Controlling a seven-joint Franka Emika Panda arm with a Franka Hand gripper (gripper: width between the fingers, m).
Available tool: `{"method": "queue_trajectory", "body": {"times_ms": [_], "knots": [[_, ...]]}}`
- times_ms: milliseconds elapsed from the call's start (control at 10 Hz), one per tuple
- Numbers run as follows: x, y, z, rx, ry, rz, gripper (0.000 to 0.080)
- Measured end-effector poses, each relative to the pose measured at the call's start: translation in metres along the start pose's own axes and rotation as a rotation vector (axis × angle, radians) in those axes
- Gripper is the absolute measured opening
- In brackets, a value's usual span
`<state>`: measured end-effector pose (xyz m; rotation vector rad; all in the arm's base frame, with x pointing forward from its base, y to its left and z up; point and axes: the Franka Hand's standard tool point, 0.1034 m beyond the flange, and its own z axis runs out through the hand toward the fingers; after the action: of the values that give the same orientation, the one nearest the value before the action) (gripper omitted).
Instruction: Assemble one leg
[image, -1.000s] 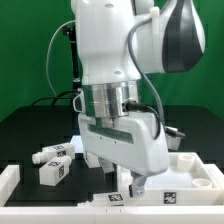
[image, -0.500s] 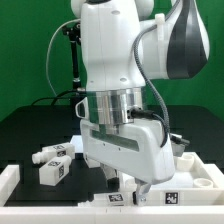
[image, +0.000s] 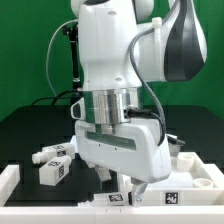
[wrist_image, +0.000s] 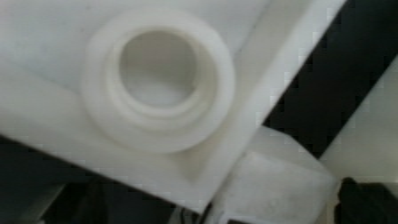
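**Robot gripper low over the white tray, two legs lying off to the side**

The exterior view shows a large white robot arm (image: 115, 60) filling the middle of the scene. It reaches straight down to a black table (image: 30, 130), with a green backdrop (image: 25, 50) behind it. The gripper (image: 122, 186) hangs low, just above the near edge of a white tray-like piece (image: 200, 172) with raised edges. That piece lies on the exterior view's right. The arm's bulky wrist hides most of the fingers, but they are spread apart. They do not pinch anything.

A leg (image: 53, 172), a small white blocky peg with black-and-white square tags, lies on the table at the exterior view's left. It is well apart from the gripper and untouched. A second leg (image: 55, 153) lies just behind it, close alongside.

The wrist view is a blurred close-up. A flat white surface fills most of it and carries a raised ring (wrist_image: 169, 85) around a shallow round hollow. Dark table shows past the surface's edge. No fingertip can be made out clearly here.
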<state>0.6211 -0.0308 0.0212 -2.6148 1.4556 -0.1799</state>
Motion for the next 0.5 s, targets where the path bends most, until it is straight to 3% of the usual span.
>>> {"method": "queue_trajectory", "body": {"times_ms": [500], "knots": [[0.0057,0.0057,-0.0001,0.022,0.002,0.000,0.0648]]}}
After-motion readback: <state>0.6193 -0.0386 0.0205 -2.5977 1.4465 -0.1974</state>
